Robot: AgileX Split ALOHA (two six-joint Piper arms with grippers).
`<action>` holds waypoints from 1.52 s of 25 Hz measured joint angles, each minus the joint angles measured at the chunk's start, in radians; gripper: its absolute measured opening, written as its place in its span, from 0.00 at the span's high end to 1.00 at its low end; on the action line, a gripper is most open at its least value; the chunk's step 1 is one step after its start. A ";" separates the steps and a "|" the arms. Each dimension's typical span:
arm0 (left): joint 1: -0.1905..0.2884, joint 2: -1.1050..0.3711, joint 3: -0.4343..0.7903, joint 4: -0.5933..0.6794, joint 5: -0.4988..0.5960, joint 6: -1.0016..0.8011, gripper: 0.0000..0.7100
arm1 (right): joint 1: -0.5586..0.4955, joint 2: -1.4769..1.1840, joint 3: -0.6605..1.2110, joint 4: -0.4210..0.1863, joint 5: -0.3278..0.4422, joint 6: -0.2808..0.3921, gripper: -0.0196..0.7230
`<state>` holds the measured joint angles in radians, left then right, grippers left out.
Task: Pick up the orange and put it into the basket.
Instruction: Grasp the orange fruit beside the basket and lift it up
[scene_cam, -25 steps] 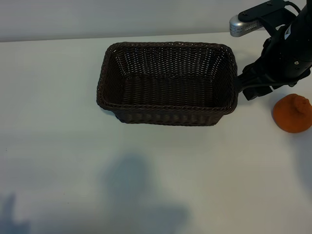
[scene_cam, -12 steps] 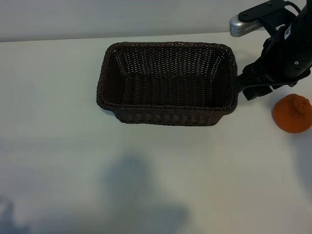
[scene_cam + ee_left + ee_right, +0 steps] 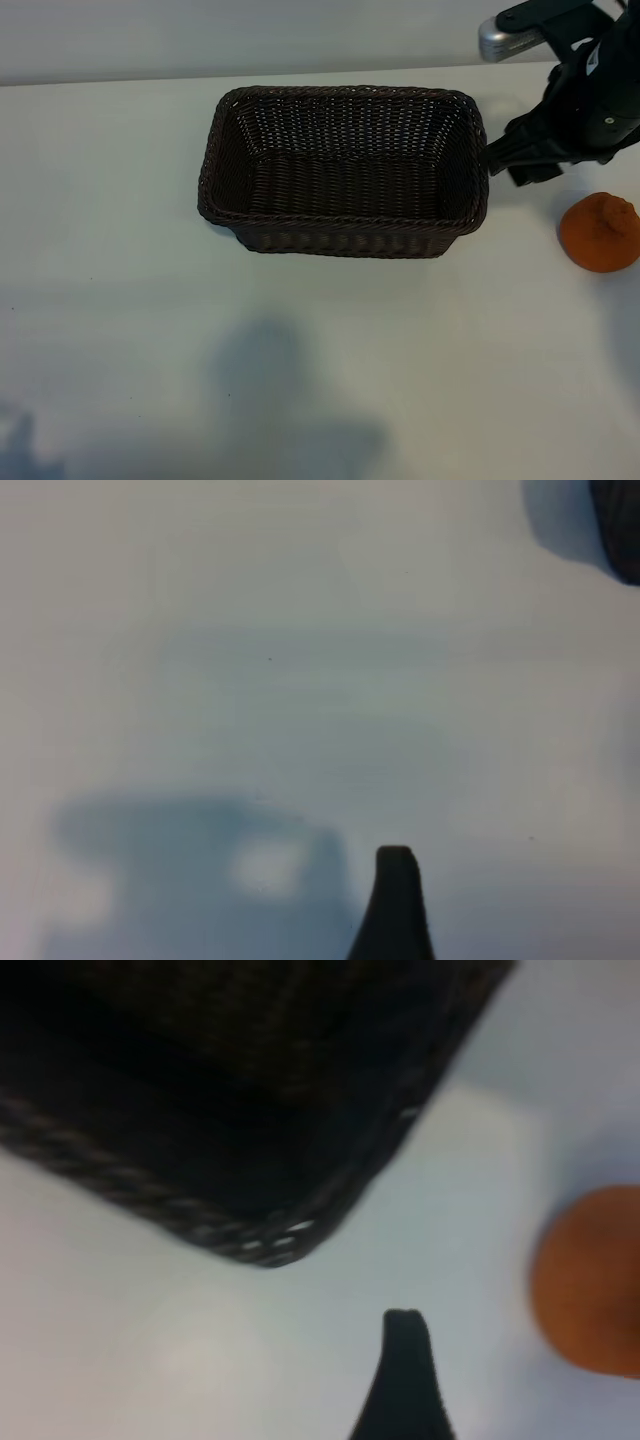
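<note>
Here hovered open and empty beside the wicker basket, near the orange: right gripper.

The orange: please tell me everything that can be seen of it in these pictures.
The orange is a small round fruit with a dull, matte skin and a bumpy knob on top. It sits upright on the white table, near the right edge of the exterior view, to the right of the basket and apart from it. Nothing touches it but the table; the right tool hangs up and to its left, not on it.
</note>
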<state>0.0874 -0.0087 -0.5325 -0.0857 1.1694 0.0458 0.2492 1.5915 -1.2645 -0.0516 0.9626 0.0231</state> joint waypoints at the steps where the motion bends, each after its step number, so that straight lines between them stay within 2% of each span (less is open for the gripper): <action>1: 0.000 0.000 0.000 -0.005 0.000 0.000 0.16 | 0.000 0.000 0.000 -0.033 -0.002 0.020 0.25; 4: 0.000 0.000 0.000 -0.001 0.000 0.004 0.16 | -0.016 0.000 0.000 -0.101 -0.009 0.074 0.25; 9: 0.000 0.000 0.001 0.013 0.000 0.007 0.16 | -0.117 0.000 0.000 -0.114 -0.031 0.110 0.25; 13: 0.000 0.000 0.004 0.013 -0.013 0.008 0.16 | -0.232 0.025 -0.001 -0.081 -0.046 0.104 0.24; 19: 0.000 0.000 0.033 0.013 -0.068 0.008 0.16 | -0.353 0.098 -0.001 0.000 -0.040 0.048 0.21; 26: 0.000 0.000 0.033 0.013 -0.075 0.008 0.16 | -0.364 0.214 -0.001 0.052 -0.047 0.020 0.20; 38: 0.000 0.000 0.033 0.013 -0.075 0.008 0.16 | -0.364 0.344 -0.001 0.052 -0.088 0.019 0.20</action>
<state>0.0874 -0.0087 -0.4995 -0.0723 1.0948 0.0535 -0.1146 1.9357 -1.2653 0.0000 0.8743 0.0420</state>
